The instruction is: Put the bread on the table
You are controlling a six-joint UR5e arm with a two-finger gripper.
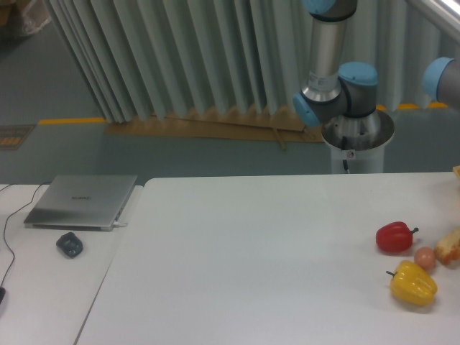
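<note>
The bread (449, 246) is a small pale tan lump with an orange-brown crust, lying on the white table (273, 259) at the far right edge of the view, partly cut off. It touches or nearly touches a smooth brown egg (425, 257). The arm's base and elbow (338, 93) stand behind the table at the upper right. The gripper is out of view.
A red pepper (394, 236) and a yellow pepper (413, 283) lie left of and below the bread. A closed laptop (83, 201) and a dark mouse (70, 245) sit on the side desk at left. A bit of another object (456, 170) shows at the right edge.
</note>
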